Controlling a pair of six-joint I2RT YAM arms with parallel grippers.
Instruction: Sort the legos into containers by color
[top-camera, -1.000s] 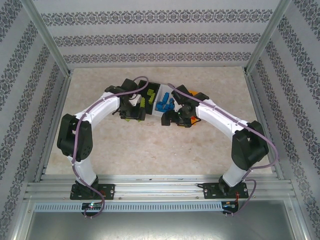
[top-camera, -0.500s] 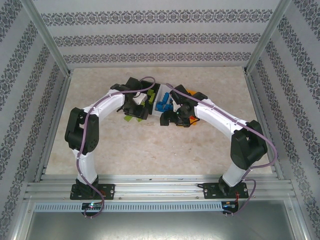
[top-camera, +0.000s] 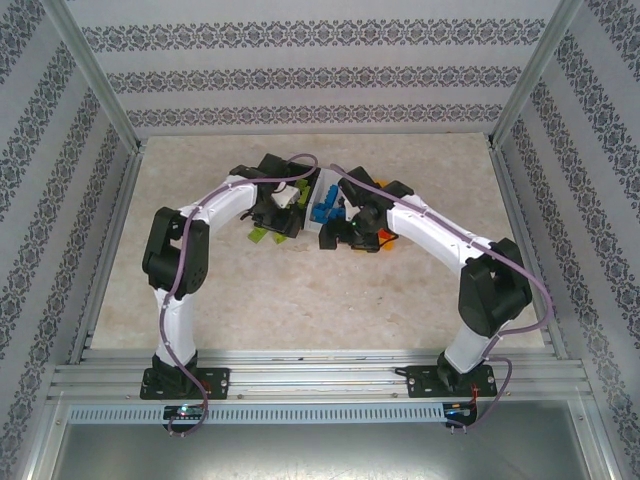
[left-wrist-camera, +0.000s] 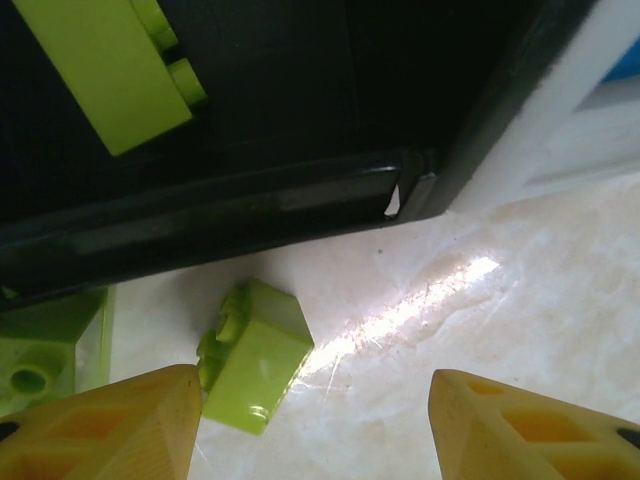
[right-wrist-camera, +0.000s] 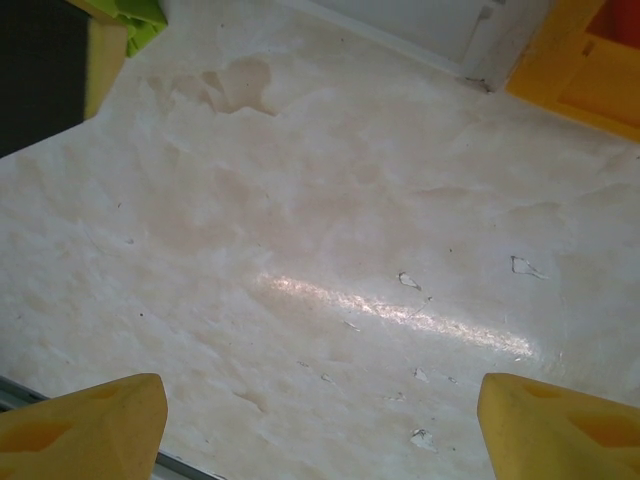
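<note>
Your pale marbled bench (top-camera: 300, 300) carries everything here, and each place below is given against the row of three joined open-top plastic bins (top-camera: 322, 228) near its middle.

You have both white arms bent inward to that row: the left arm (top-camera: 215, 205) over its left end, the right arm (top-camera: 430, 228) over its right end. Within the row, the black bin (left-wrist-camera: 250, 205) sits on the left, the white bin (left-wrist-camera: 560, 110) in the middle and the orange-yellow bin (right-wrist-camera: 580, 70) on the right.

Your left gripper (left-wrist-camera: 315, 440) hangs just in front of the row's near wall at the black end, jaws spread wide over the bench. Your right gripper (right-wrist-camera: 320, 440) hangs in front of the row where white meets orange-yellow, jaws likewise wide apart with bare bench between them.

Blue studded bricks (top-camera: 325, 210) lie in the row's middle compartment. A long lime green brick (left-wrist-camera: 110, 70) lies inside the black compartment. A small lime green brick (left-wrist-camera: 255, 365) lies loose on the bench just outside the row's near wall at the black end. A second loose lime green brick (left-wrist-camera: 45, 360) lies just beside it, equally close to that wall.
</note>
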